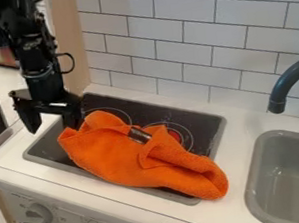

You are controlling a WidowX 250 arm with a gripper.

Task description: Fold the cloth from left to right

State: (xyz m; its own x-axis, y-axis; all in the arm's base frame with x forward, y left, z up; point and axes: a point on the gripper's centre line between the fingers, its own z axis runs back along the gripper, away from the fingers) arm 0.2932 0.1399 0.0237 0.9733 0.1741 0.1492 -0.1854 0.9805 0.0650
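The gripper (52,127) hangs over the left end of the dark stovetop with its two fingers spread wide and nothing visible between them. Its right fingertip is right by the upper left part of the orange cloth (120,154); whether they touch I cannot tell. The cloth lies crumpled and slanting across the stovetop, from the left side down to the lower right, where its bunched end reaches past the front right corner onto the white counter. A dark label shows near its top middle, and a loose fold stands up beside the label.
Behind the cloth is the stovetop (204,123), its red-marked burner partly covered. A grey sink (290,179) and a dark faucet (290,81) are at the right. White wall tiles (193,53) rise behind the counter (238,124). Knobs (38,214) line the front panel.
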